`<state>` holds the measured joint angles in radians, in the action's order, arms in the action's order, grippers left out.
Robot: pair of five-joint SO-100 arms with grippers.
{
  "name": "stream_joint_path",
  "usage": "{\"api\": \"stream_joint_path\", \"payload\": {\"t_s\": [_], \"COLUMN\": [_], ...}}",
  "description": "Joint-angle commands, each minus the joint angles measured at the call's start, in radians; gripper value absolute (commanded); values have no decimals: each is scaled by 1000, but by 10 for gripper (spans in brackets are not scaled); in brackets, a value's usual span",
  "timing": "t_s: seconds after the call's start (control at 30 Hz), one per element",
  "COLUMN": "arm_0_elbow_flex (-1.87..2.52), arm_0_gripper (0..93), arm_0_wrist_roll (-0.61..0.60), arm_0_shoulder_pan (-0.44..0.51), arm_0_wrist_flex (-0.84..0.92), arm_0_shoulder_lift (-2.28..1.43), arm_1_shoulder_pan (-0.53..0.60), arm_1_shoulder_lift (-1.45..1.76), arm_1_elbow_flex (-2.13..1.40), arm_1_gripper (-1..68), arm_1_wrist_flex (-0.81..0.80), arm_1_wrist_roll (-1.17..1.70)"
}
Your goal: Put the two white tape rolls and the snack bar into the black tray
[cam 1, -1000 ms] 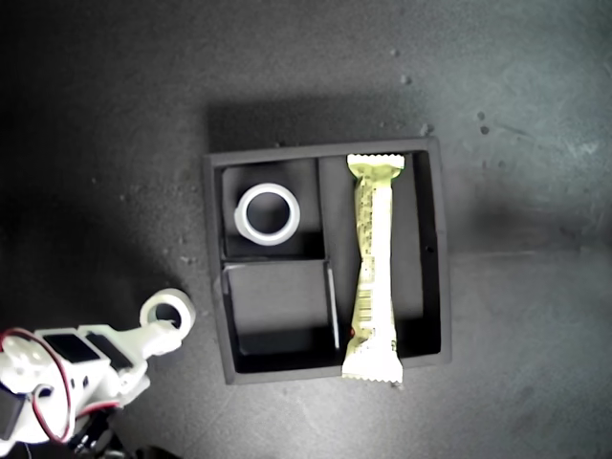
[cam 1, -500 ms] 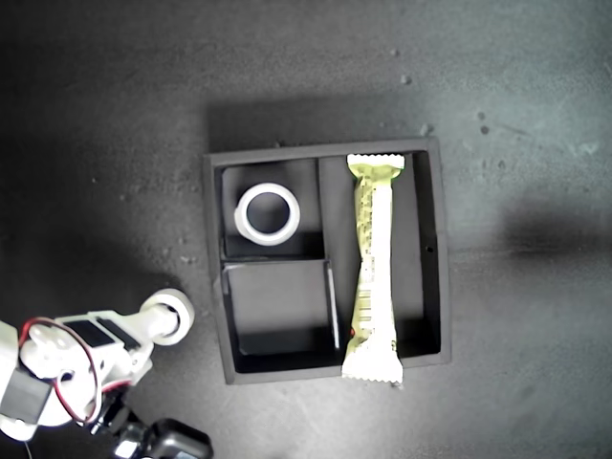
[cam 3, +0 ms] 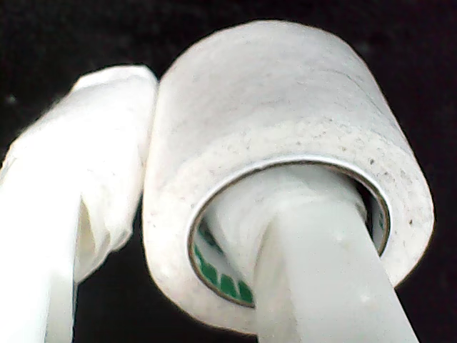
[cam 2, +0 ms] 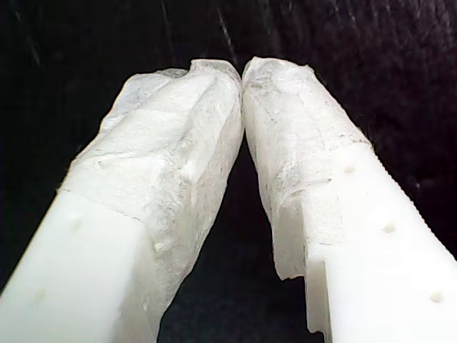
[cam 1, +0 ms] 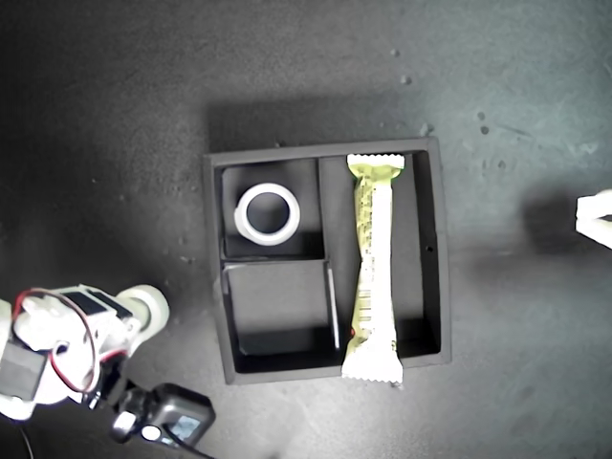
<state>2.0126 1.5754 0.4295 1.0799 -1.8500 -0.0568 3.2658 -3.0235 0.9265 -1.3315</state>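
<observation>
1. My second gripper (cam 3: 178, 214) is clamped on the smaller tape roll (cam 3: 285, 136), one finger (cam 3: 328, 286) through its hole and the other against its outer face; the green-printed inner rim shows.
2. In the exterior view it sits at lower left, beside the black tray (cam 1: 215, 287), and has drawn back from it since a second ago.
3. My first gripper (cam 2: 243, 78) has its tips together, empty.
4. The larger tape roll (cam 1: 268, 214) lies flat in a small compartment.
5. The snack bar (cam 1: 373, 273) lies lengthwise in the long compartment, its near end overhanging the wall.
</observation>
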Motion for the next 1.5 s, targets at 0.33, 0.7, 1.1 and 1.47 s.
{"api": "stream_joint_path", "payload": {"t_s": [0.33,0.7,1.1,1.47], "arm_0_elbow_flex": [-810,-1471,-1928,-1732], "arm_0_gripper": [1,1,109,248], "arm_0_wrist_roll": [-368,-334,-239,-221], "arm_0_shoulder_pan": [-123,-107,-86,-54], "arm_0_wrist_flex": [259,469,758,758], "arm_0_shoulder_lift": [311,936,1252,1083], "arm_1_shoulder_pan": [-60,28,15,6], "arm_1_shoulder_lift": [86,86,86,86], "arm_1_elbow_flex": [-101,-101,-101,-101], "arm_1_gripper": [-2,0,-1,-1], "arm_1_wrist_flex": [144,311,331,339], "arm_1_wrist_roll": [37,-81,-87,-83]}}
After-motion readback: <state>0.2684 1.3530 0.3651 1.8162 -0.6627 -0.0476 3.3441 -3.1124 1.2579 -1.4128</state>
